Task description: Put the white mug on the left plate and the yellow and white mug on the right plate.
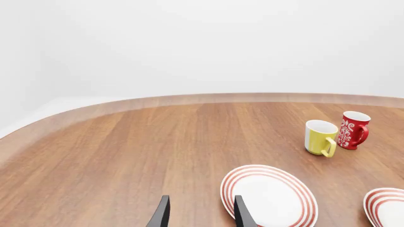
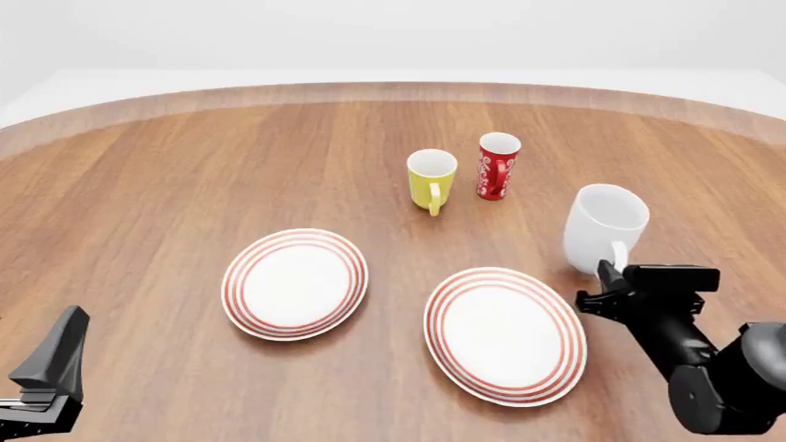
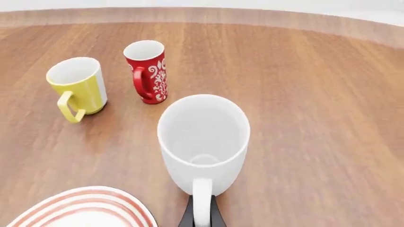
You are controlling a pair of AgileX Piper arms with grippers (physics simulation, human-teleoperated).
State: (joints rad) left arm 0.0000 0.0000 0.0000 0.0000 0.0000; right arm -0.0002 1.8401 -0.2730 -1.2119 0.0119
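looking at that big white mug (image 2: 606,227), i'd guess it's the heavy one here, stiff glazed ceramic, probably slick on the outside and the sort of thing that chips if it tips over. the loop handle faces back toward the right arm, and that's the obvious place to take it, since the body looks too wide for those thin fingers. the right gripper (image 3: 202,215) is already there: in the right wrist view its two dark fingers sit tight on either side of the handle, pinching it low down. holding only by the handle, i'd expect the mug to want to swing or twist. it stands upright on the wooden table (image 2: 147,184), just beyond the right plate (image 2: 505,335) and well apart from the left plate (image 2: 294,284) where it belongs. the yellow mug (image 2: 432,179) stands further back next to a tall red cup (image 2: 498,166), not on any plate yet. the right arm reaches in low from the near right corner, wrist roughly level. the left gripper (image 1: 198,213) hangs back over bare wood near the left plate, fingers spread apart and holding nothing.
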